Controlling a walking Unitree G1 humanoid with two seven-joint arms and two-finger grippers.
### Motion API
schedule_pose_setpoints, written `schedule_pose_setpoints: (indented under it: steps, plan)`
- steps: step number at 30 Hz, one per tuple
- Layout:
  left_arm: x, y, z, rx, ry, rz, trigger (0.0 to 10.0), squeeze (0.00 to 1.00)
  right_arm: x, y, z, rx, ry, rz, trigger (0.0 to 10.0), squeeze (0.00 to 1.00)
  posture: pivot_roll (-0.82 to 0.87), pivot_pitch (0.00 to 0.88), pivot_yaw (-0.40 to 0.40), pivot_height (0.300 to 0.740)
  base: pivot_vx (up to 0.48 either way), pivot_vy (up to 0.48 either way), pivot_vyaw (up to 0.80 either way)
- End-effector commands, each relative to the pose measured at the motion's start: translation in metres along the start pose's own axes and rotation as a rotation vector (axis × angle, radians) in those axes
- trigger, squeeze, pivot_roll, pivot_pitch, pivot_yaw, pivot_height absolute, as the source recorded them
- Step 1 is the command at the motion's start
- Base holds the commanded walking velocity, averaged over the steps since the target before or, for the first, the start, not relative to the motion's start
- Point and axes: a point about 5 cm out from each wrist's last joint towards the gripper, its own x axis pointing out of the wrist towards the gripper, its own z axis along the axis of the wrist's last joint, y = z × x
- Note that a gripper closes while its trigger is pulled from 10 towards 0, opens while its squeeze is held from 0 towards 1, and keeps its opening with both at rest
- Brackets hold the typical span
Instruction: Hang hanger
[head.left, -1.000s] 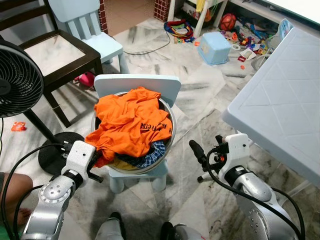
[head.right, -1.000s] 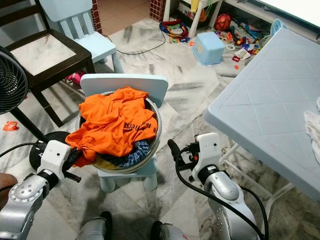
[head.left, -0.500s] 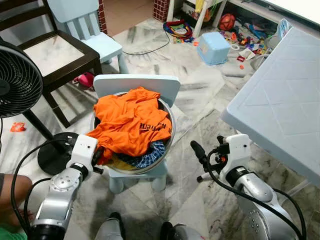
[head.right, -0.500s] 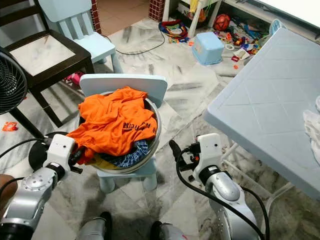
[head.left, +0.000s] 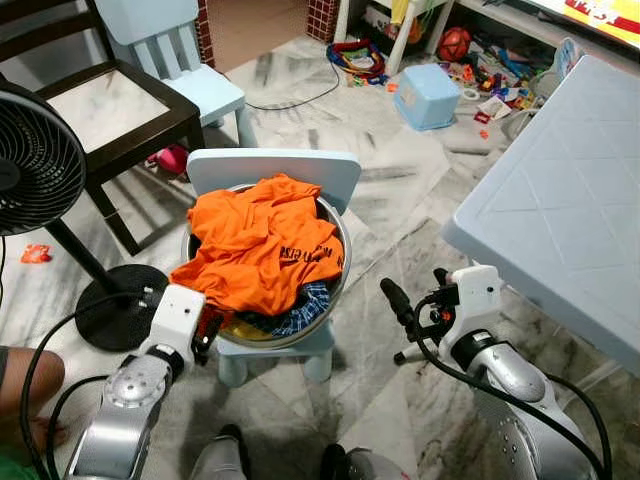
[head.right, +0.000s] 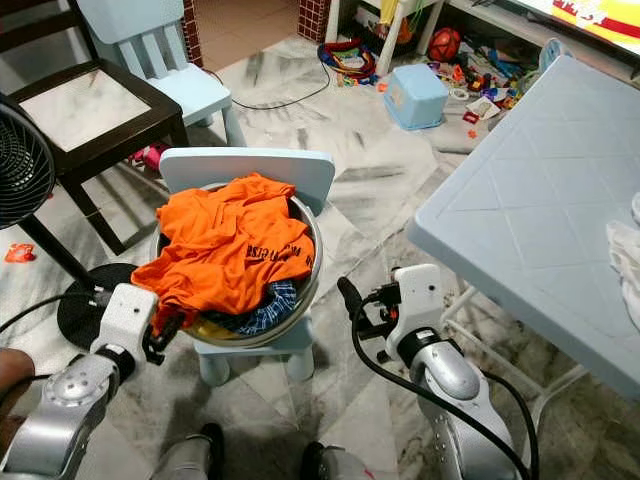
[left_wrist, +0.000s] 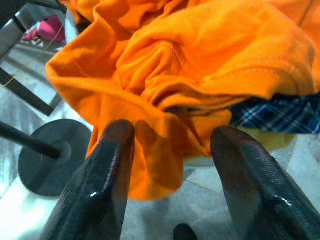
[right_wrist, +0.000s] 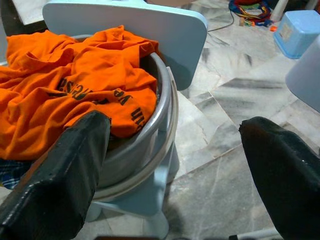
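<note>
Reaching at the left rim of the metal basin (head.left: 338, 262), the left end effector (left_wrist: 170, 150) has its fingers apart, straddling a hanging fold of the orange T-shirt (head.left: 265, 245); one finger (left_wrist: 107, 165) touches the cloth, the other stands beside it. The fold is not pinched. The T-shirt is heaped over the basin, draping past its left rim, with blue plaid cloth (head.left: 300, 305) and a yellow item under it. The basin sits on the seat of a small light-blue child's chair (head.left: 275, 170), against its backrest. The right end effector (head.right: 360, 315) hovers over the marble floor (head.left: 400, 190) to the right of the chair, fingers wide apart, empty. Light-blue plastic worktop (head.left: 560, 200) at far right. Black pedestal fan (head.left: 35, 160) at far left.
</note>
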Motion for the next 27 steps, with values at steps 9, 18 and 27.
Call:
schedule_pose_setpoints:
  steps: [9, 18, 27]
  plan:
    - [-0.018, -0.009, 0.026, 0.014, -0.122, 0.060, 10.0, 1.00, -0.004, -0.001, -0.005, 0.001, 0.019, -0.005, 10.0, 0.00, 0.06, 0.204, -0.118, 0.740, 0.000, 0.000, 0.00]
    - [0.002, 0.005, 0.032, 0.079, -0.066, 0.000, 10.0, 1.00, 0.000, -0.003, -0.002, -0.020, 0.017, -0.010, 10.0, 0.00, 0.05, 0.207, -0.111, 0.740, 0.000, 0.000, 0.00]
    - [0.005, 0.001, 0.032, 0.133, -0.034, -0.088, 10.0, 1.00, -0.003, -0.008, -0.002, -0.037, 0.020, -0.026, 10.0, 0.00, 0.04, 0.209, -0.107, 0.740, 0.000, 0.000, 0.00]
